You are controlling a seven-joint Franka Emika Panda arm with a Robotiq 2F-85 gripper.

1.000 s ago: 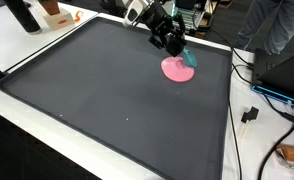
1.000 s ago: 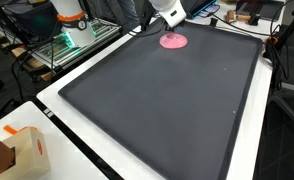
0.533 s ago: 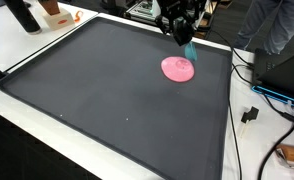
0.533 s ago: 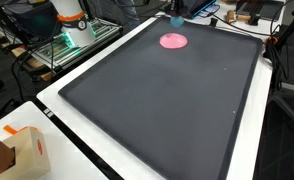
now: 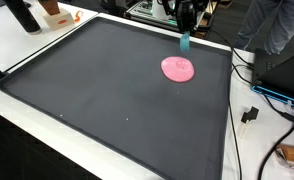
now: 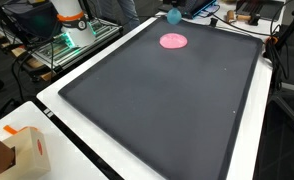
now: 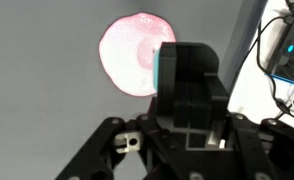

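Note:
A flat pink piece of dough (image 5: 178, 68) (image 6: 173, 41) lies on the black mat (image 5: 107, 90) near its far edge. My gripper (image 5: 186, 25) hangs high above the dough, shut on a small teal object (image 5: 184, 42) (image 6: 173, 15) that dangles below the fingers. In the wrist view the black fingers (image 7: 192, 70) are held apart by the object; only a thin teal edge (image 7: 158, 65) of it shows beside them. The pink dough (image 7: 135, 55) lies far below, with nothing on it that I can see.
The mat (image 6: 167, 110) has a raised rim on a white table. Cables (image 5: 249, 112) and a blue-lit device (image 5: 282, 95) lie to one side. A cardboard box (image 6: 17, 150) stands at a table corner, and an orange-and-white machine (image 6: 69, 20) beyond the mat.
The gripper has risen from just over the pink dough, carrying the teal object up and toward the mat's far edge. The dough has stayed put.

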